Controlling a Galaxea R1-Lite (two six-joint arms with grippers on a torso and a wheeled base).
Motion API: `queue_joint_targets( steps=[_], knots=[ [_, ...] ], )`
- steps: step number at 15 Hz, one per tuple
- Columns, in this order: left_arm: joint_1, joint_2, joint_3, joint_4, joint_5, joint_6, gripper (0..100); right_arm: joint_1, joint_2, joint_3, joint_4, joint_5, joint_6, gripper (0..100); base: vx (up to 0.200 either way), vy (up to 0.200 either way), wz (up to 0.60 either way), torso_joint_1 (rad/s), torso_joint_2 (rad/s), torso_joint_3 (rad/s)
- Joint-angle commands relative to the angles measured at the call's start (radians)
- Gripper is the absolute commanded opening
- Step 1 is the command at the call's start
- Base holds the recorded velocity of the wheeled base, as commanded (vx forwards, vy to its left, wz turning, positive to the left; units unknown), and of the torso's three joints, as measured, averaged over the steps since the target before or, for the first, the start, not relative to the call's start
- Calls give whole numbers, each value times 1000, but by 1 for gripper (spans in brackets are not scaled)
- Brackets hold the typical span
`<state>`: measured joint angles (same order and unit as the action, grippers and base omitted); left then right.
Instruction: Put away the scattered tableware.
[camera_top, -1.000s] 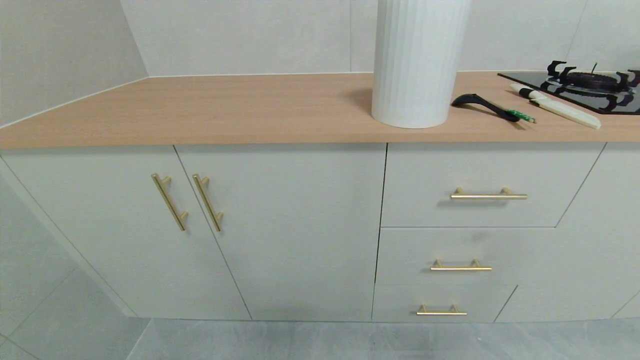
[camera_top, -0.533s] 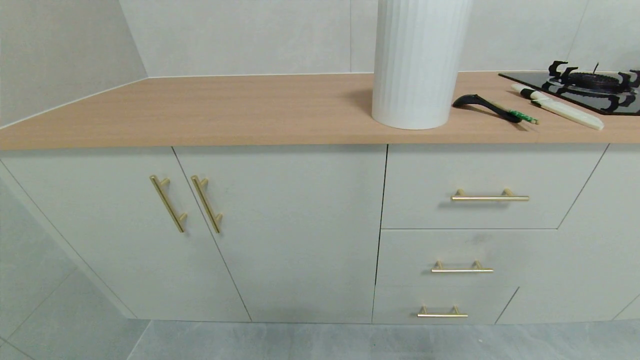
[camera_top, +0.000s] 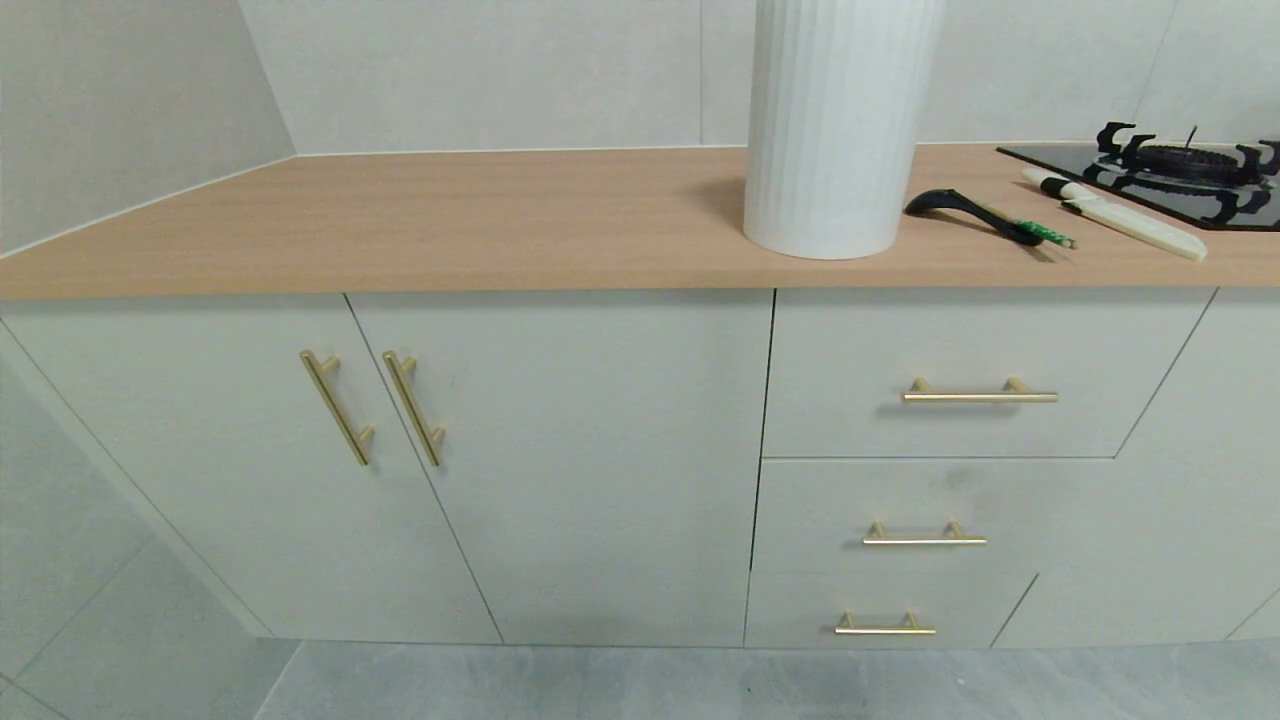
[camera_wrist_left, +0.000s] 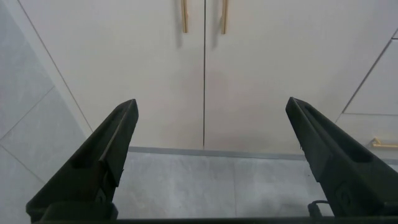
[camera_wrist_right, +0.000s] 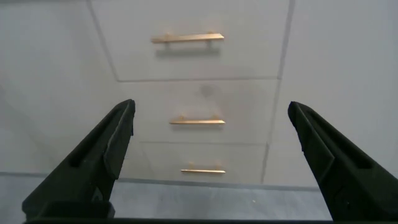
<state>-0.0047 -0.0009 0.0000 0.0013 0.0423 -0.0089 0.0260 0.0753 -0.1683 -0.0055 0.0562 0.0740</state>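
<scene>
Left wrist view: left gripper (camera_wrist_left: 210, 106) spread wide open, low in front of 2 closed doors (camera_wrist_left: 280, 74). 2 upright brass door handles (camera_wrist_left: 184, 15), 1 on each side of the seam between the doors. Grey floor (camera_wrist_left: 205, 186) below the doors.

Right wrist view: right gripper (camera_wrist_right: 210, 107) also spread wide open, facing a stack of 3 closed drawers (camera_wrist_right: 242, 62). 1 level brass drawer handle (camera_wrist_right: 187, 38) on each front.

Head view: wooden counter (camera_top: 450, 220) across the upper half of the frame, doors beneath it at lower left, drawers at lower right. Tall white ribbed container (camera_top: 835, 130) upright at upper centre-right, near the counter's front edge, top cut off by the frame. Tableware all at upper right, on the counter, well apart from both grippers. Black ladle (camera_top: 960, 210) lying flat just right of the container, bowl toward it, handle running right and toward the front edge. Thin green-patterned stick (camera_top: 1045, 234) at the ladle's handle end, seemingly touching it; cannot tell what kind of utensil. White knife (camera_top: 1125, 215) farther right, lying diagonally, dark band near its far end. Black stove (camera_top: 1190, 170) in the upper right corner, just beside the knife; cannot tell whether touching.
</scene>
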Motion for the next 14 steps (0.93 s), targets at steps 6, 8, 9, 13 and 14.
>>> queue_joint_targets(
  steps=[6, 8, 9, 13, 14],
  knots=[
    [0, 1, 0, 0, 1, 0, 100, 72, 724, -189, 1, 74, -69, 100, 0, 0, 0, 0, 0, 0],
    [0, 1, 0, 0, 1, 0, 100, 109, 879, -215, -76, 79, -71, 100, 0, 0, 0, 0, 0, 0],
    [0, 1, 0, 0, 1, 0, 100, 127, 969, -218, -143, 77, -73, 100, 0, 0, 0, 0, 0, 0],
    [0, 1, 0, 0, 1, 0, 100, 163, 1259, -269, -341, 71, -76, 100, 0, 0, 0, 0, 0, 0],
    [0, 1, 0, 0, 1, 0, 100, 164, 1327, -292, -363, 71, -77, 100, 0, 0, 0, 0, 0, 0]
  ],
)
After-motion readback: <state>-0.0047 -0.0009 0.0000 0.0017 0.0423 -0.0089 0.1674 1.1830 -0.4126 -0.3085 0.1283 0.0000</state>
